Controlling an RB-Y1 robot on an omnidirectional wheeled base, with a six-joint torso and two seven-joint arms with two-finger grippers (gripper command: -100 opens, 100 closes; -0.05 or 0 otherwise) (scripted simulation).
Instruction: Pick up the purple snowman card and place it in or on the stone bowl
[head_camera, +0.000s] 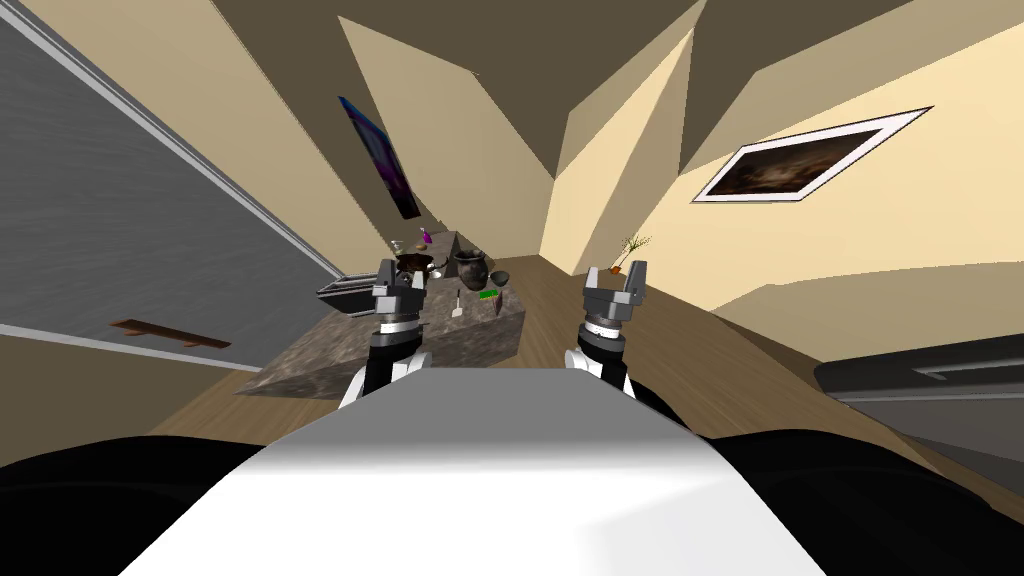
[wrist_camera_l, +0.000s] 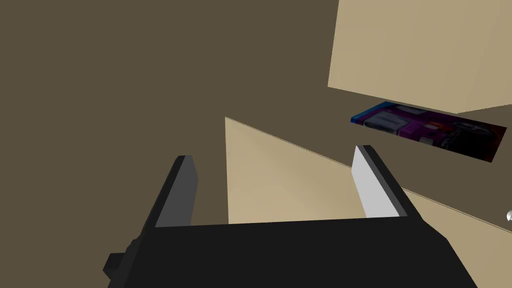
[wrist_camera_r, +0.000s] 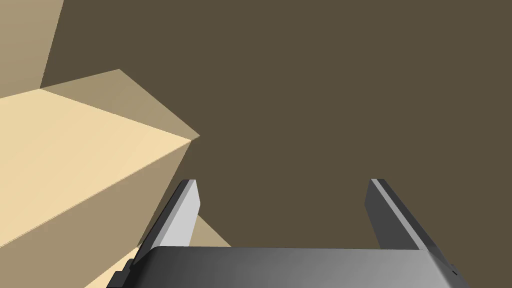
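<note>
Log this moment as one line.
phase: before reach | left end effector: open, empty | right end effector: open, empty | purple card: far end of table, untouched

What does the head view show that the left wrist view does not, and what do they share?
The head view adds the stone-topped table, with a small purple card at its far end and a dark pot nearer, plus the right tool and a framed picture on the right wall. The left wrist view adds a close look at the left tool, its fingers apart and empty. Both share that tool and the purple and blue wall poster.
</note>
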